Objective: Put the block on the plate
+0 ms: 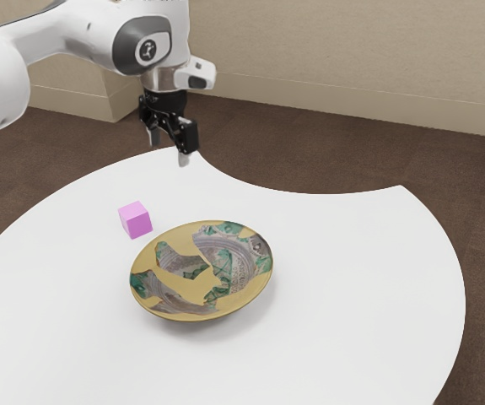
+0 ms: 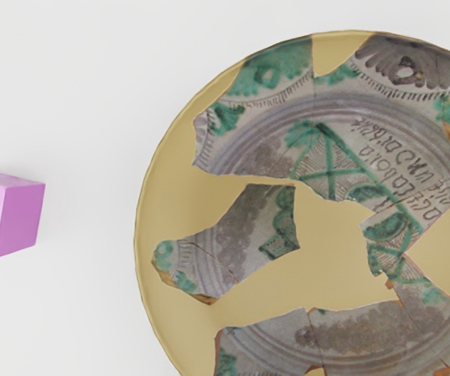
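Well, your claw (image 1: 169,149) hangs spread; the white bench (image 1: 352,270) scoops inward at the exterior view's one o'clock, brown floor (image 1: 309,156) and beige wall (image 1: 335,42) beyond.

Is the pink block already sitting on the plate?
No, the pink block rests on the white table, beside the plate.
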You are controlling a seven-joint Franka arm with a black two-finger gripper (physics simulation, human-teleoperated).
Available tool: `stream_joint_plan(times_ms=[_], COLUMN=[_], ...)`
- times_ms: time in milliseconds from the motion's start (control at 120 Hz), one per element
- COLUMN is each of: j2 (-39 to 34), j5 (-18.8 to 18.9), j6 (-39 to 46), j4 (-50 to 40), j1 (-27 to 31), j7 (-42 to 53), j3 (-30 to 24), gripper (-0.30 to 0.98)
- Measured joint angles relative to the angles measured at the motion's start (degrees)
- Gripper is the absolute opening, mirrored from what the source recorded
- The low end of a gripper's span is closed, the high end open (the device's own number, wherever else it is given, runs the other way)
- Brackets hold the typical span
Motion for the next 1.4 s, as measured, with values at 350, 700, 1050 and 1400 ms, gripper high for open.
stream_joint_plan(times_ms=[350, 700, 1050, 1400], j2=[10.2, 20.4, 26.5, 30.1], j5=[1.0, -4.6, -9.8, -11.6], j6=[6.0, 11.5, 18.6, 23.1], j4=[-1.0, 3.3, 6.8, 8.6], j1=[7.3, 14.1, 15.4, 16.6], j7=[9.2, 16.1, 24.8, 30.6], j3=[1.4, 4.7, 6.4, 6.9], gripper=[0.69, 0.69, 0.69, 0.69])
